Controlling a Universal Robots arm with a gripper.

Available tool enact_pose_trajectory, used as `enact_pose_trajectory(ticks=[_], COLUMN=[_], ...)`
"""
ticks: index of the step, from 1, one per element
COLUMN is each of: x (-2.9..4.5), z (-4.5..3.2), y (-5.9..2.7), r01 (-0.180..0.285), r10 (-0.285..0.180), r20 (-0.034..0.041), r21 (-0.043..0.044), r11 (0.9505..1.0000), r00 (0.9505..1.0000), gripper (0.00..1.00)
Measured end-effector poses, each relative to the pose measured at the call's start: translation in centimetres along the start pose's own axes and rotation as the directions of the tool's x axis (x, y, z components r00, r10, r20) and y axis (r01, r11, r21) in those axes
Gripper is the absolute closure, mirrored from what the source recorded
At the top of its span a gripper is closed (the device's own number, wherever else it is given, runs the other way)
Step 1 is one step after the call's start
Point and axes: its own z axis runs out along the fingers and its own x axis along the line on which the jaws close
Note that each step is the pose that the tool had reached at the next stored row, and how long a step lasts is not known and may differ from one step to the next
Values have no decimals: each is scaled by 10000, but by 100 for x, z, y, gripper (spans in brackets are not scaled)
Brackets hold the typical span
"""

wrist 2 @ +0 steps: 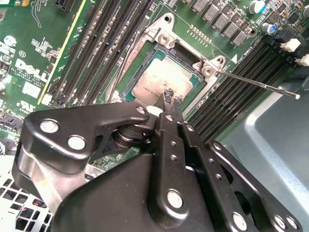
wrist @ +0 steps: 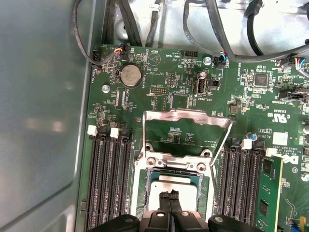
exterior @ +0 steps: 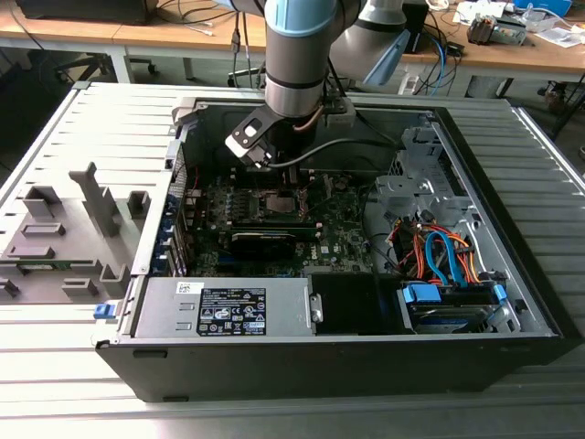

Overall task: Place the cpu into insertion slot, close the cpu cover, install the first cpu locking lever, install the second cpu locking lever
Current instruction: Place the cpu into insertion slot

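The cpu [wrist 2: 157,84], a small square chip with a dull silver top, lies flat in the socket on the green motherboard; it also appears in the first wrist view [wrist: 181,182]. My gripper [wrist 2: 172,98] is shut with its fingertips close together just over the chip's edge, nothing visible between them, also seen as the gripper [wrist: 169,195]. The cpu cover [wrist: 186,117], a thin silvery frame, stands swung open beyond the socket. One thin locking lever [wrist 2: 256,83] sticks out unlatched to one side; a second lever [wrist 2: 121,72] runs along the other side. In the exterior view my arm [exterior: 294,82] reaches down over the socket [exterior: 277,203].
Black memory slots [wrist: 108,179] flank the socket on both sides. A long black card [exterior: 265,240] lies just in front of it, then the power supply [exterior: 224,306]. A drive cage with orange and blue cables [exterior: 439,256] fills the exterior view's right. Case walls [exterior: 183,119] surround everything.
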Motion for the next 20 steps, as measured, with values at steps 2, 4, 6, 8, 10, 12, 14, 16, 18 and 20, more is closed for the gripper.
enact_pose_trajectory(ticks=[2,4,6,8,10,12,14,16,18,20], x=[0,0,0,0,1,1,1,1,2,2], z=[-7,-10,-14,-22,-32,-43,-51,-61,-74,-82], y=[0,0,0,0,0,0,0,0,0,0], r01=[0,0,0,0,0,0,0,0,0,0], r10=[0,0,0,0,0,0,0,0,0,0], r20=[2,-1,1,3,2,0,1,1,0,0], r21=[2,-1,1,2,1,0,0,1,1,0], r11=[10000,10000,10000,10000,10000,10000,10000,10000,10000,10000], r00=[10000,10000,10000,10000,10000,10000,10000,10000,10000,10000], gripper=[89,89,89,89,89,89,89,89,89,89])
